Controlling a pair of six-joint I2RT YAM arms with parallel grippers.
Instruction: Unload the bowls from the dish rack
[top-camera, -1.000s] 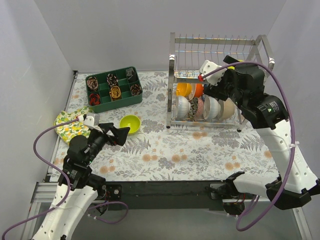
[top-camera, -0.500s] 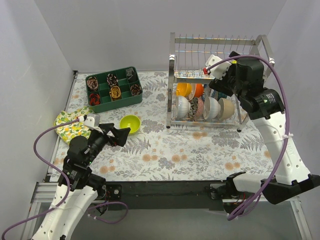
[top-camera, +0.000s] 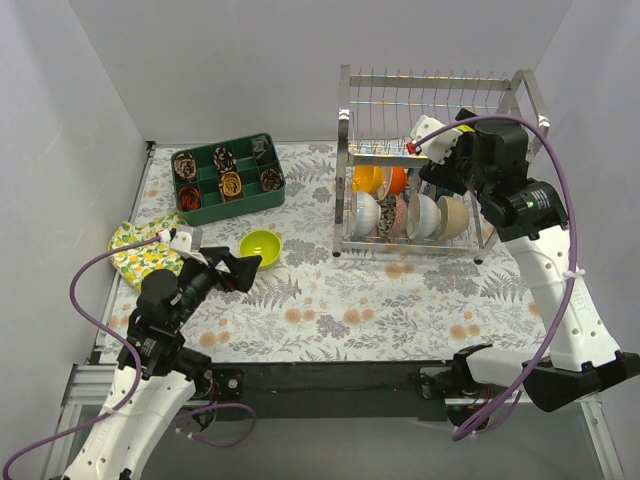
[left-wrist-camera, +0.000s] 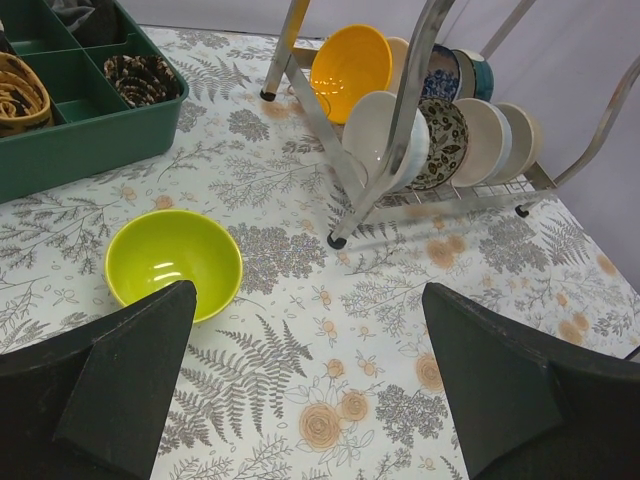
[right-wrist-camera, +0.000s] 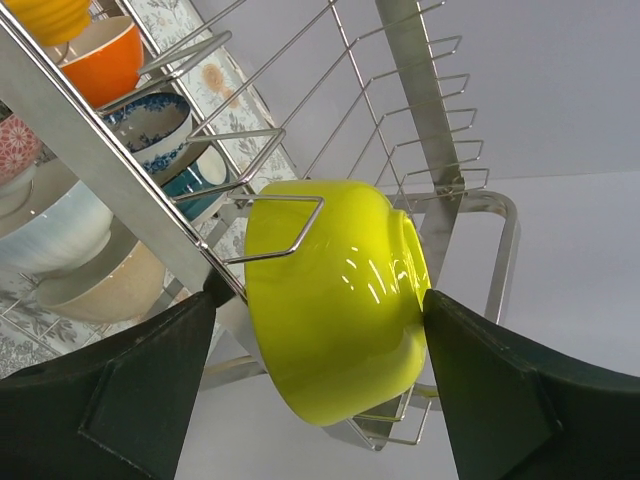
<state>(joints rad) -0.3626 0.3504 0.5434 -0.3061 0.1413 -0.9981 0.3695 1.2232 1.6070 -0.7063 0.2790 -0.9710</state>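
Lime-green bowl (right-wrist-camera: 340, 250) on edge in upper wires of dish rack (top-camera: 345, 150) | right gripper (right-wrist-camera: 318, 310) spread wide, a finger either side of it, contact unclear | other bowls (top-camera: 410, 215) racked below | second lime bowl (left-wrist-camera: 173, 262) upright on desk (top-camera: 400, 310), well apart from rack | left gripper (left-wrist-camera: 308, 330) spread wide, empty, near it

Bench (top-camera: 380, 300): rack (top-camera: 430, 74) back right, tray (top-camera: 235, 208) back left. Cloth (top-camera: 140, 250) at left edge, before the tray. Lone bowl (top-camera: 260, 247) on bench, just right of cloth. Left pincer (top-camera: 245, 272) just before it, apart. Row of bowls (top-camera: 400, 215) on edge in rack's lower tier. Upper-tier bowl (right-wrist-camera: 335, 290) sits between the right pincer's (top-camera: 432, 170) fingers.
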